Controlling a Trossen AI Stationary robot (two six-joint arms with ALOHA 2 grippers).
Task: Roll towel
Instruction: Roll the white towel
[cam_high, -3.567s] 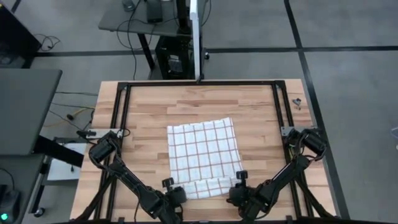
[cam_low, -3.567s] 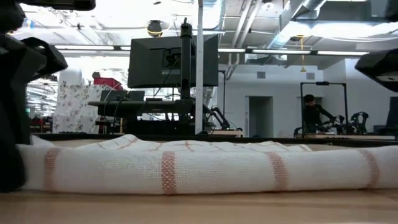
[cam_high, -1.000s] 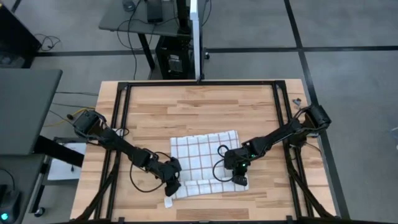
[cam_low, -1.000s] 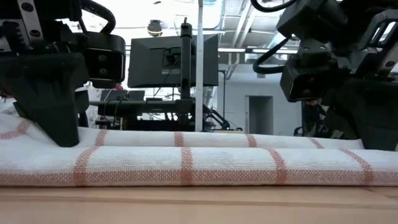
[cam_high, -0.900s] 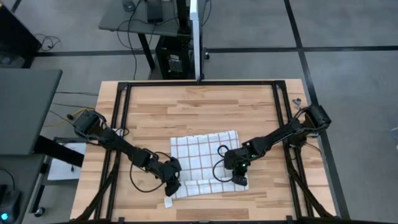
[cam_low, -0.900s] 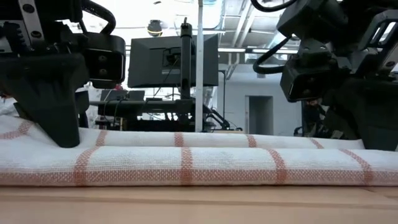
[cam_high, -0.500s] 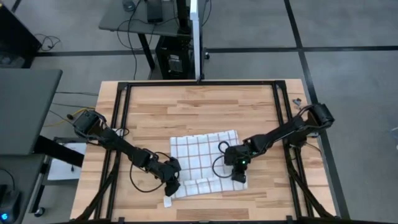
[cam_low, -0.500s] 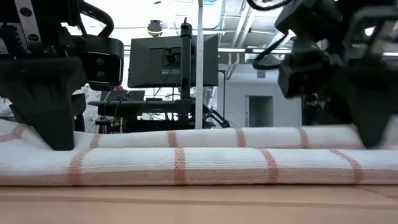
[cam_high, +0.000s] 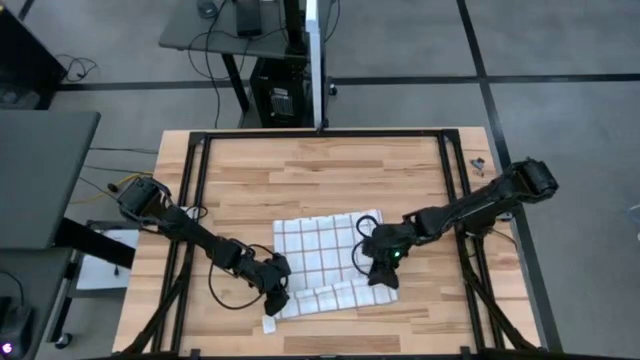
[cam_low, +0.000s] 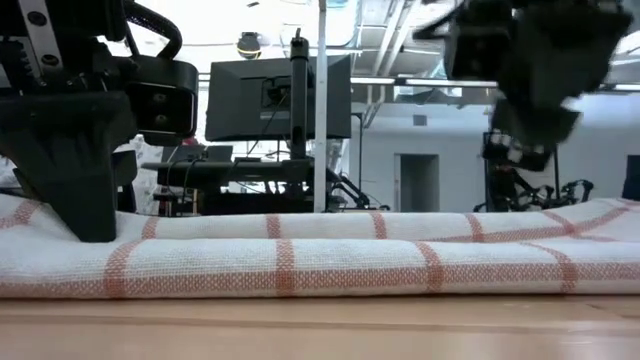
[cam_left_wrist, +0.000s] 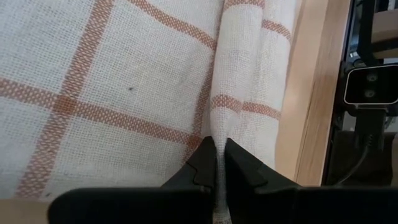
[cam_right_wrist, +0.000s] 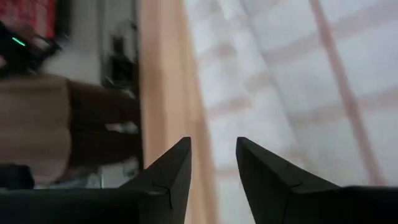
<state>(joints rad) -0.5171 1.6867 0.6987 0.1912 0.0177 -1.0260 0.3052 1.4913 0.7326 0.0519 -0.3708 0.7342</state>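
towel (cam_high: 327, 262): white w/ red-brown grid, lying on the table's near half, roughly centred. Far part is flat, near edge is rolled/folded into a thick band running left-right; low view shows that band as a long low roll across the whole pic w/ a second layer behind it.

left gripper (cam_high: 277, 300): sits right on the towel's near-left corner. Wrist view has the two fingers (cam_left_wrist: 200, 167) pressed nearly together w/ a ridge of cloth pinched between them, so it's got hold of the towel at the fold. In the low view it's the big dark block standing on the roll at left.

right gripper (cam_high: 383, 276): at the towel's right edge, near the rolled end. Wrist view shows its fingers (cam_right_wrist: 169, 172) spread w/ a clear gap, nothing in between, towel and bare wood below. Low view puts it up off the cloth, blurry.

left arm: comes in from the left side, reaching diagonally to the near middle, low over the wood.

right arm: comes from the right side, stretched long across toward the centre.

table (cam_high: 300, 170): light wood planks, black frame round the edge, far half bare.

towel corner: tiny white bit sticking out just near-side of the left gripper.

room: grey floor w/ dark lines; a stand w/ monitor (cam_low: 278, 97) behind the table's far edge, white walls and ceiling lights beyond.
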